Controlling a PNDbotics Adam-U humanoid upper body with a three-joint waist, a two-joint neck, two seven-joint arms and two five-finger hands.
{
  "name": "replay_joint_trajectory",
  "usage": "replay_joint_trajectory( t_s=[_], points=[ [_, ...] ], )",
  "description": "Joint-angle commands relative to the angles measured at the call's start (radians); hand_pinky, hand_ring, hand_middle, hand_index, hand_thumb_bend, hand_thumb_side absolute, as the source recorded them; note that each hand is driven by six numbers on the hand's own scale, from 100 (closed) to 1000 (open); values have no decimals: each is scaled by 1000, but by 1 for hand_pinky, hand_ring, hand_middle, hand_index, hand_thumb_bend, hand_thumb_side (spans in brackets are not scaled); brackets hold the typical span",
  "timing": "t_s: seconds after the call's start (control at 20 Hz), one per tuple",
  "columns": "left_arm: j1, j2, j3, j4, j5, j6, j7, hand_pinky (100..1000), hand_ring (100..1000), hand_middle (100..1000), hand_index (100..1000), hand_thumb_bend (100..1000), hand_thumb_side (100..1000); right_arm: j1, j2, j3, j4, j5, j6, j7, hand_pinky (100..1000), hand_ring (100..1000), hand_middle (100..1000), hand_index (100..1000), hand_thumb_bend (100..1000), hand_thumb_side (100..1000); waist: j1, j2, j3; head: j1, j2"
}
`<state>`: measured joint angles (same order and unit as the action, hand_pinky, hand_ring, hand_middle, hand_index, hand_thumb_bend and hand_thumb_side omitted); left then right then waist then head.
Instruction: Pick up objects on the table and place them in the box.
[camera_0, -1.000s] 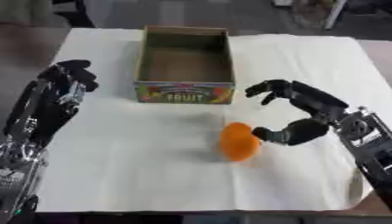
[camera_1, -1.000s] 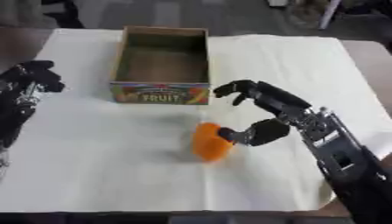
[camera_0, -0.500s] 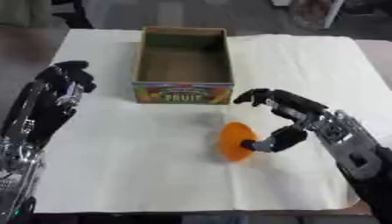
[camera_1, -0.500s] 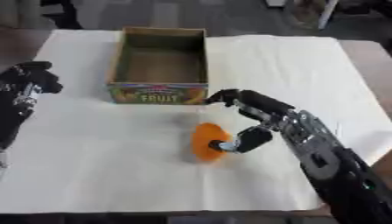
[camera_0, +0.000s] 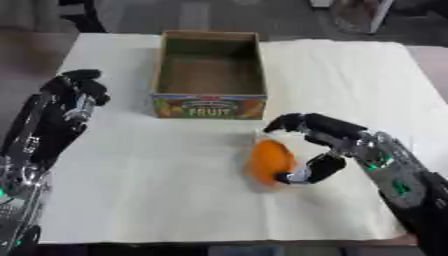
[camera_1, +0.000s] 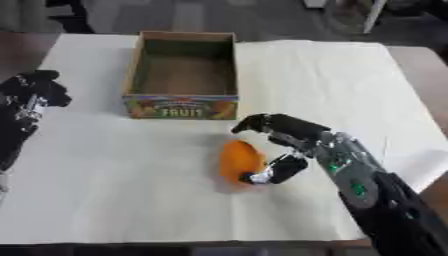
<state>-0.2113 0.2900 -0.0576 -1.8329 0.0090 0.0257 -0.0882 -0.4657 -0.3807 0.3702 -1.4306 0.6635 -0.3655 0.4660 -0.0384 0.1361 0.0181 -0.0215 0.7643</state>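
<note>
Left hand (camera_0: 74, 97): idle at my left edge of the counter (camera_0: 157, 200), fingers curled in on themselves and holding nothing; well apart from the fruit.
Box (camera_0: 210, 75): cardboard, open-topped, printed front wall facing me, nothing inside that I can see; it sits at the far middle of the white-covered counter.
Orange object (camera_0: 269, 161): rounded, somewhat elongated, lying on the cloth just in front of the box's right front corner; its long axis runs roughly away from me, toward the box.
Right hand (camera_0: 337, 140): I have it arched round the orange object from the right, upper fingers (camera_1: 262, 123) hooked over the far end, thumb at the near lower side.
Grip state: the fingers are curled about the object and the thumb tip looks to touch it; I judge it as closing, not yet lifted, since the object rests on the cloth.
Key relation: the object lies to the left of my right palm, between thumb and fingers; the right hand is by far the nearer.
Next call: I'd finish the pinch across the short width, then lift and carry away from me and slightly left to the box.
</note>
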Motion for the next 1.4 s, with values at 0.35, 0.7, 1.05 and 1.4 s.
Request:
replay_joint_trajectory(
  t_s=[0.35, 0.7, 1.05, 1.4],
  points=[
    [-9, 13, -1, -19, 3, -2, -4, 703, 621, 580, 771, 113, 507, -9, 3, 5, 4, 112, -24, -111, 600, 672, 608, 727, 253, 216, 2, -13, 4, -6, 6],
    [-9, 13, 0, -17, 2, -2, -3, 703, 621, 580, 770, 113, 506, -4, -11, -9, -29, 59, 37, -278, 514, 537, 456, 584, 100, 195, 0, -14, 4, -6, 6],
    [-7, 16, 0, -19, 4, -3, -3, 703, 621, 580, 770, 114, 505, -86, -74, -44, -152, -68, 117, -307, 519, 533, 451, 576, 100, 182, -4, -18, 7, -2, 6],
    [-24, 7, -10, -19, 9, -3, -12, 703, 620, 579, 770, 116, 502, -251, -121, -72, -87, -135, 179, -298, 524, 538, 455, 579, 100, 181, -5, -15, 43, -19, 6]
  ],
)
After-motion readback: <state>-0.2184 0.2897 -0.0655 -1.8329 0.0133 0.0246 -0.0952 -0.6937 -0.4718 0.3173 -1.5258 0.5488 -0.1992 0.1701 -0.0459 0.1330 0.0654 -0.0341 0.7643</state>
